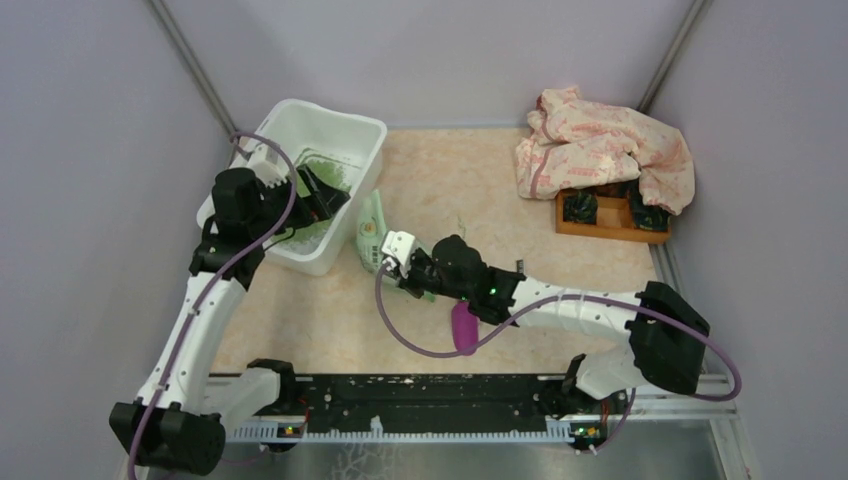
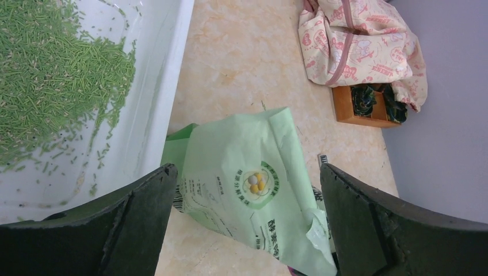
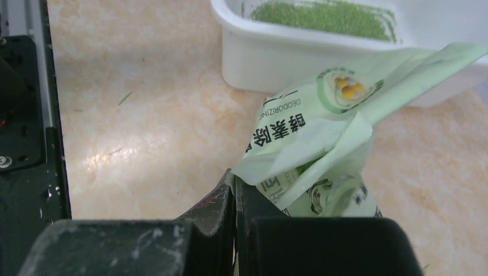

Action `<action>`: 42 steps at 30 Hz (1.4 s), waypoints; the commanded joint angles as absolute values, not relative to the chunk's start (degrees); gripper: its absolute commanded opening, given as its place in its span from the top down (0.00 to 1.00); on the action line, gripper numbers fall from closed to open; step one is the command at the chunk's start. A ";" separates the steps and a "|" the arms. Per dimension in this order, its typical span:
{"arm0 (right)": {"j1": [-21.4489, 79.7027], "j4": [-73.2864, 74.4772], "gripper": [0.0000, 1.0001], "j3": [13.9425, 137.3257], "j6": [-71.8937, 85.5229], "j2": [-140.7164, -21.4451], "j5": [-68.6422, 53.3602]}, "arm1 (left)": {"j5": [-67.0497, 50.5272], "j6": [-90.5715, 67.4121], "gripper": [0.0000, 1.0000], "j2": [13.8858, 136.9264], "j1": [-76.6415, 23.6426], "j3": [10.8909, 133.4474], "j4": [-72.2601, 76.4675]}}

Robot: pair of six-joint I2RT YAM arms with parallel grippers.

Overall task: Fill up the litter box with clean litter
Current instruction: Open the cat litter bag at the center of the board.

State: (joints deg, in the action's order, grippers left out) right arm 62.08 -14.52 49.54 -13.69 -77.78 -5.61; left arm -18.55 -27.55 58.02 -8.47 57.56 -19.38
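Note:
The white litter box (image 1: 335,113) stands at the back left, its wall (image 2: 154,109) running down the left wrist view. Green clean litter (image 1: 326,171) (image 2: 49,75) (image 3: 325,11) covers part of its floor. My left gripper (image 1: 318,200) (image 2: 246,168) hangs open over the box's right side, nothing between its fingers (image 2: 138,213). Just right of the box, a light green printed bag (image 1: 371,236) (image 2: 247,172) (image 3: 322,126) is raised off the table. My right gripper (image 1: 393,262) (image 3: 234,178) is shut on its crumpled lower edge. The box's near wall (image 3: 276,57) shows behind the bag.
A pink patterned cloth (image 1: 600,145) (image 2: 357,40) lies partly over an orange wooden tray (image 1: 610,218) (image 2: 359,112) at the back right. A purple object (image 1: 463,328) lies under the right forearm. Walls close in left, right and behind.

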 commanded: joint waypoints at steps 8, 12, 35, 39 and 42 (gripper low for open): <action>62.05 -25.80 1.00 38.24 -2.46 -81.83 -7.71 | -24.43 -38.65 0.01 55.48 -12.72 51.11 -11.81; 60.58 -29.65 1.00 35.99 1.61 -83.90 -10.42 | -19.13 -39.81 0.01 57.70 -19.40 50.23 -10.40; 51.42 -28.67 1.00 33.58 12.89 -84.73 -17.71 | 1.70 -47.03 0.02 71.36 -37.79 42.40 -3.99; 50.60 -26.61 1.00 33.81 14.50 -85.20 -18.58 | 4.07 -48.33 0.02 75.10 -37.84 41.26 -2.83; 48.43 -25.42 1.00 34.35 16.46 -86.01 -20.62 | 7.39 -49.45 0.01 76.48 -37.56 39.28 -1.79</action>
